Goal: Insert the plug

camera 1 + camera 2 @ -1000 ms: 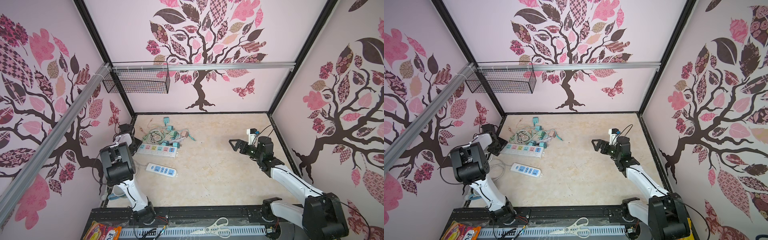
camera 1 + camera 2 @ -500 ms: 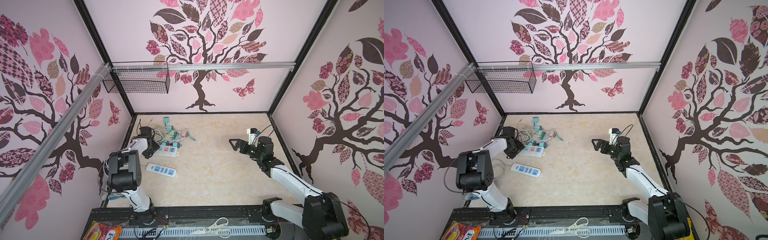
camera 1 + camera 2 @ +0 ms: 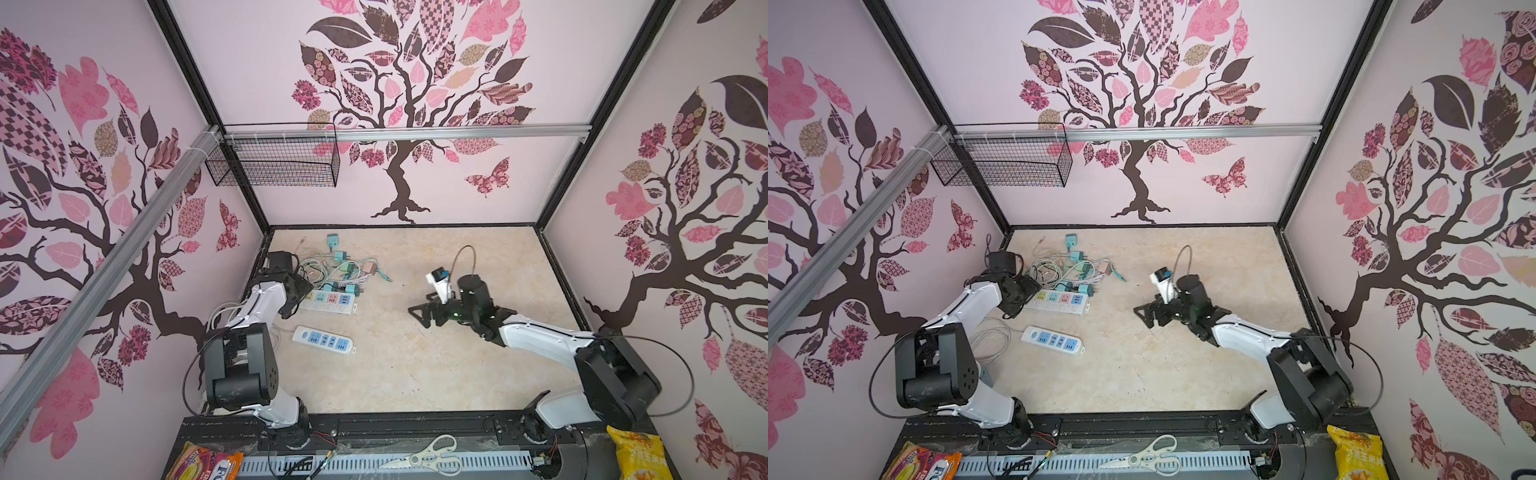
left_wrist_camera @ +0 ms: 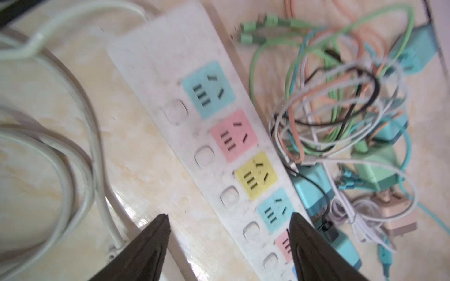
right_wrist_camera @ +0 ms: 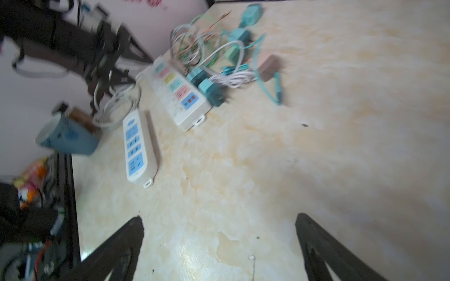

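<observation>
A white power strip (image 3: 328,300) (image 3: 1059,300) with blue, pink and yellow sockets lies at the left of the table. Behind it, teal plugs (image 3: 352,289) (image 4: 314,192) sit in a tangle of thin cables (image 4: 328,102). My left gripper (image 3: 297,301) (image 4: 229,216) hovers over the strip's cord end. It is open, with the strip (image 4: 219,136) below and between its fingers, and holds nothing. My right gripper (image 3: 419,318) (image 3: 1142,318) (image 5: 219,217) hangs open over bare table at centre right, far from the plugs.
A second white strip (image 3: 324,338) (image 5: 136,148) with blue sockets lies nearer the front. Thick white cord loops (image 4: 60,146) lie by the left wall. A blue cup (image 5: 65,138) stands at the front left. Scissors (image 3: 432,455) and snack bags (image 3: 205,463) lie on the front rail.
My left arm has swung from the left wall out over the coloured strip, and its jaws have widened. The right arm has moved in towards the middle of the table.
</observation>
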Tool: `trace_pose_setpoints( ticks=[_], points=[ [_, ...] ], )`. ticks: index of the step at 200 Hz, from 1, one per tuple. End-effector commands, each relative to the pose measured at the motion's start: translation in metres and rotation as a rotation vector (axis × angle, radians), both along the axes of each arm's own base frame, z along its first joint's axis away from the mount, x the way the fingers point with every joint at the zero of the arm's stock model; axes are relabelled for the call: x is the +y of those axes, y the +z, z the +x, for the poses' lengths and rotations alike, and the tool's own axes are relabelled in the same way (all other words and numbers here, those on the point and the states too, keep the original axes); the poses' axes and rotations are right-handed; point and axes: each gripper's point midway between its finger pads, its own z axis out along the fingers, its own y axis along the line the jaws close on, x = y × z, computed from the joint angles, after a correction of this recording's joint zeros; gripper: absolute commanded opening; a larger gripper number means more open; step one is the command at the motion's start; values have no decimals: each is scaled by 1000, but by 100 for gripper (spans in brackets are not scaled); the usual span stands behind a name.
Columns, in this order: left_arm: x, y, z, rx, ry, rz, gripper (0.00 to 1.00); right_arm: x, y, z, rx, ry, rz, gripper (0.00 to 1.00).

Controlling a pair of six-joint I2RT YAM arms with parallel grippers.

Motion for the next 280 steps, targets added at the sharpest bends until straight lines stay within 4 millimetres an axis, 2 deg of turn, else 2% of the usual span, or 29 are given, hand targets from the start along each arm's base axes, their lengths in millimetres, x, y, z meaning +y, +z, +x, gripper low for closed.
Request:
trace_pose_setpoints(
  ticks=[1,17,34,57,79,107,120,143,171,197,245,280],
  points=[
    [29,5,4,-38,83,22,86,44,-21,-4,-223,218,-199,100],
    [54,10,9,-40,134,28,92,75,-30,0,-235,320,-221,100],
    [80,14,16,-51,171,27,98,100,-35,13,-240,379,-227,100],
    [108,11,24,-47,187,17,98,125,-46,28,-273,430,-256,100],
    [122,-5,34,-45,175,-47,98,143,-60,36,-304,485,-311,100],
    [124,-23,46,-35,132,-88,98,153,-74,41,-346,511,-386,100],
    [123,-28,50,-33,118,-101,93,153,-75,40,-346,516,-390,100],
    [122,-39,49,-2,119,-122,72,146,-78,35,-344,512,-396,100],
    [112,-50,40,39,113,-130,55,136,-82,32,-352,499,-419,100],
    [89,-56,35,61,73,-139,45,130,-80,29,-360,491,-425,100],
    [34,-61,29,87,-40,-125,41,115,-77,23,-348,476,-441,100],
    [-14,-67,15,107,-125,-147,41,90,-76,25,-299,412,-439,100]
  ],
)
